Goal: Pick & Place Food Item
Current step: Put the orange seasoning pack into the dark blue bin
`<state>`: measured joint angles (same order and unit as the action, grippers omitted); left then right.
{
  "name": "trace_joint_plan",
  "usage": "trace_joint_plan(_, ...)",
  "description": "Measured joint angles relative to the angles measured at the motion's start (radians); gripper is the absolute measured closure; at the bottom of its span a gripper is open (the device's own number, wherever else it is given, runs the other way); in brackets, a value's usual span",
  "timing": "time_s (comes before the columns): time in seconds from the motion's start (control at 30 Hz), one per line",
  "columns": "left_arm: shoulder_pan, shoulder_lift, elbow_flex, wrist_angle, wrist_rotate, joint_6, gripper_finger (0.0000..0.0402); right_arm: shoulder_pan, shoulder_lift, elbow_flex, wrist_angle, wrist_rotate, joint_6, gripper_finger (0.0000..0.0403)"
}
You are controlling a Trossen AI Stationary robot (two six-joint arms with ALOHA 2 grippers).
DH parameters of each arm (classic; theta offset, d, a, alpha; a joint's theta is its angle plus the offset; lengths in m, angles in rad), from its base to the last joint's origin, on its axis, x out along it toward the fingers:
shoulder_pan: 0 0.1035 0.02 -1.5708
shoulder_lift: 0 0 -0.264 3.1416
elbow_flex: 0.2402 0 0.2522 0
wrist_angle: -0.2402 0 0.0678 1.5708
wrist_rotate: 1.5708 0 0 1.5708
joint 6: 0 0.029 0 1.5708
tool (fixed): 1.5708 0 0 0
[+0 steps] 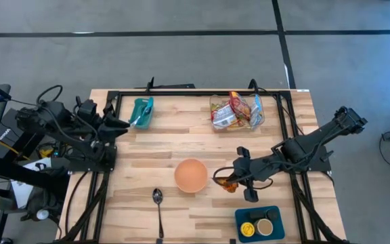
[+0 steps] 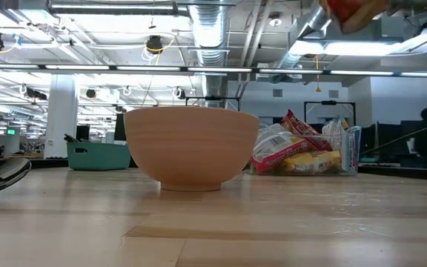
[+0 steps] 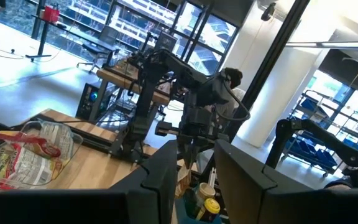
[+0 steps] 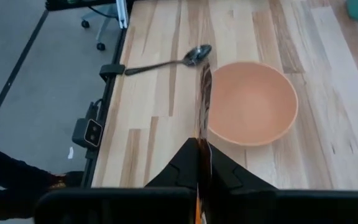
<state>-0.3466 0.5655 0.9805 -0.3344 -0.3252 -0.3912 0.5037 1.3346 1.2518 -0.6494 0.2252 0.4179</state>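
My right gripper point(image 1: 226, 177) is shut on an orange-brown snack packet point(image 1: 229, 183), lifted above the table just right of the peach bowl point(image 1: 191, 175). In the right wrist view the packet point(image 4: 205, 93) shows edge-on as a thin strip ahead of the fingers, with the bowl point(image 4: 251, 102) beyond it. In the low view the packet point(image 2: 351, 10) hangs at the top right, above and right of the bowl point(image 2: 191, 148), which stands on its foot on the table. My left gripper point(image 1: 118, 125) waits open at the table's left, by the teal bin point(image 1: 141, 112). My right gripper pinches the snack packet's flat faces between its two fingers at one end point(image 4: 202, 148). The fingers come angled down from the table's right side. The packet stands on edge ahead of the fingers, clear of the table and beside the bowl's rim.
A clear container with several snack bags point(image 1: 236, 111) stands at the far middle-right. A spoon point(image 1: 158, 203) lies near the front edge, left of the bowl. A blue tray with small jars point(image 1: 258, 223) sits at the front right. A black frame point(image 1: 181, 91) borders the table.
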Motion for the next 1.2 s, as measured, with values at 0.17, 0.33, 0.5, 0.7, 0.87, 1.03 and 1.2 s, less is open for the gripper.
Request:
trace_joint_plan(0.17,0.000,0.013,0.000,0.000,0.000,0.001,0.0298,0.008,0.000,0.000,-0.020,0.000,0.010,0.0403)
trace_joint_plan(0.33,0.000,0.022,0.000,0.001,0.000,0.002,0.0298,0.033,0.000,0.000,-0.024,-0.022,0.005,0.0403)
trace_joint_plan(0.5,0.000,0.025,0.000,0.001,0.000,0.002,0.0298,0.083,-0.001,0.000,-0.030,-0.091,0.005,0.0403)
trace_joint_plan(0.7,0.000,0.027,0.000,0.002,0.000,0.002,0.0298,0.220,-0.066,-0.001,-0.101,-0.124,0.013,0.0403)
trace_joint_plan(0.87,0.000,0.026,0.000,0.002,0.000,0.002,0.0298,0.369,-0.156,-0.001,-0.107,-0.120,0.101,0.0403)
trace_joint_plan(1.03,0.000,0.026,0.000,0.002,0.000,0.002,0.0298,0.526,-0.197,0.000,-0.107,-0.097,0.167,0.0403)
trace_joint_plan(1.2,0.000,0.026,0.000,0.002,0.000,0.002,0.0298,0.628,-0.193,0.000,-0.106,-0.075,0.169,0.0403)
